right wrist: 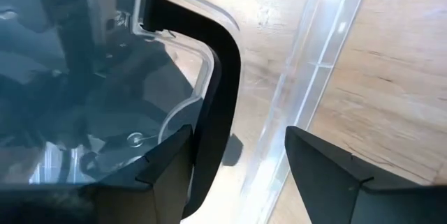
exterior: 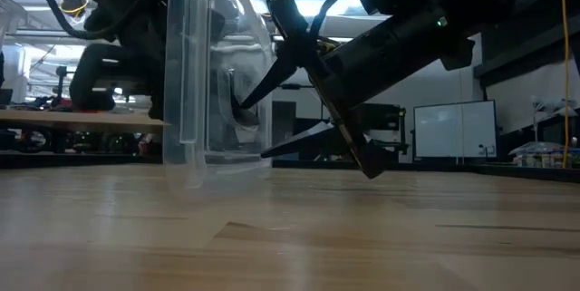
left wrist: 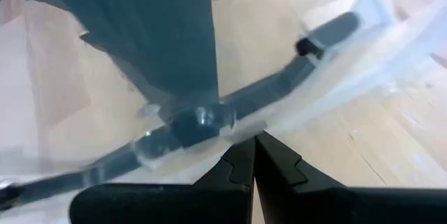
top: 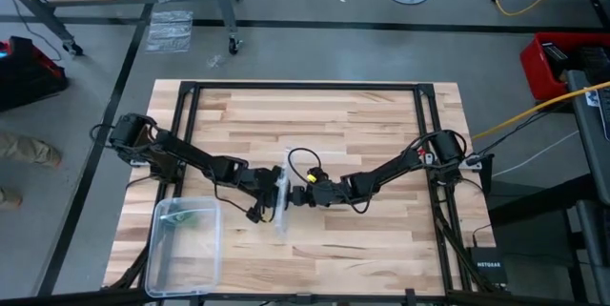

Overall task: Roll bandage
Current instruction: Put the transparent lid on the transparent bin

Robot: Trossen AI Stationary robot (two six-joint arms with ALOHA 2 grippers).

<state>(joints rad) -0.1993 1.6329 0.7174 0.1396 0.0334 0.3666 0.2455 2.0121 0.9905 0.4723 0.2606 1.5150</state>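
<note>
A clear plastic lid (top: 281,201) with a black clip (right wrist: 220,77) stands on edge at the table's middle, between my two grippers. My left gripper (left wrist: 255,165) comes from the table's left and is shut on it. My right gripper (right wrist: 237,168) comes from the right and is open, with one finger on each side of the lid's rim (right wrist: 318,77) and the clip. The bandage shows only as a bit of green (top: 193,217) inside the clear plastic box (top: 162,258) at the near left. My left gripper pinches the clear lid's wall (left wrist: 279,123) between its two shut fingers, slanting down from the table's left. The lid stands upright with its lower edge (exterior: 217,162) on the table. My right gripper stands astride the lid's rim; whether a finger touches it, I cannot tell.
The clear box takes up the near left corner of the wooden table (top: 381,115). A black frame (top: 305,87) runs along the table's edges. Bare wood lies at the far side and the near right.
</note>
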